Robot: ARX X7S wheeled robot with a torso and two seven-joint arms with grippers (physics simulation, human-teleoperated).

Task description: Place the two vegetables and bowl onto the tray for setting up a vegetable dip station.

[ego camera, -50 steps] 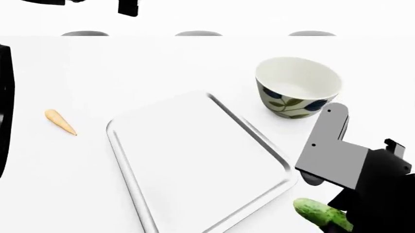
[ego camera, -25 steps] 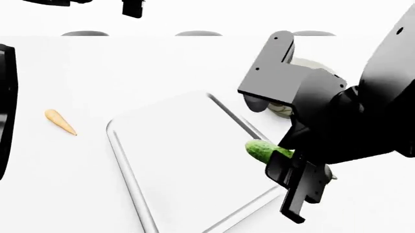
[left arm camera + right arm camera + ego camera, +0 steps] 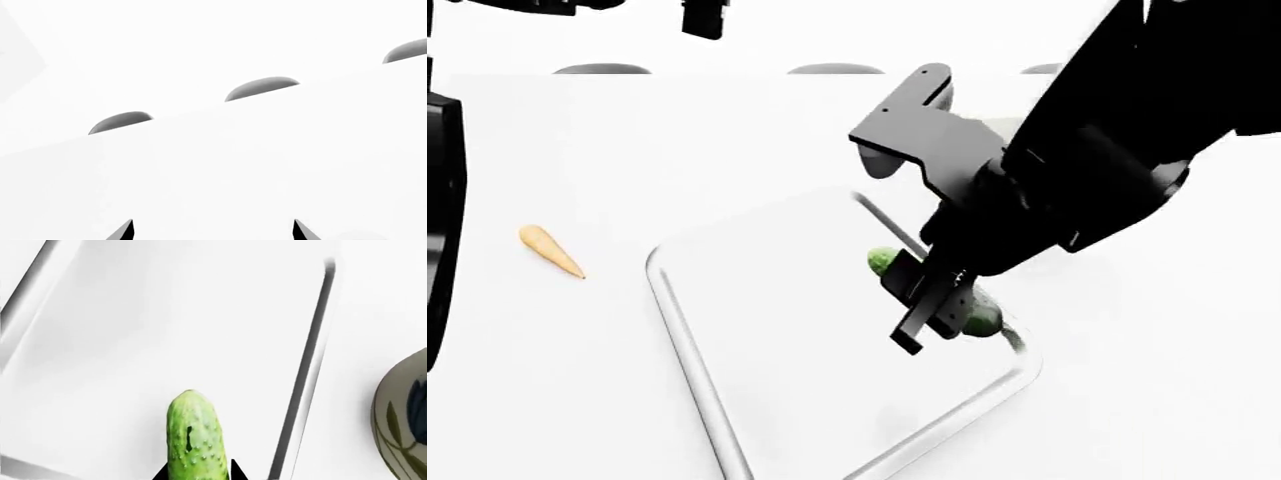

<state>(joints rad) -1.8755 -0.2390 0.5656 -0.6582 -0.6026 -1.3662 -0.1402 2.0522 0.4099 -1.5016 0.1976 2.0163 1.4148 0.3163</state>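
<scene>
Cucumber [image 3: 193, 440] clamped in my right gripper [image 3: 941, 305] jaws over tray [image 3: 694, 330]: rigid, bumpy, light; grip mid-body. Left gripper's [image 3: 212, 231] jaws spread, empty.

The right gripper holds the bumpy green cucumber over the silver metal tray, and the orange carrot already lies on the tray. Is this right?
Not quite. In the head view the orange carrot lies on the white table, left of the silver metal tray. The right gripper does hold the bumpy green cucumber over it.
</scene>
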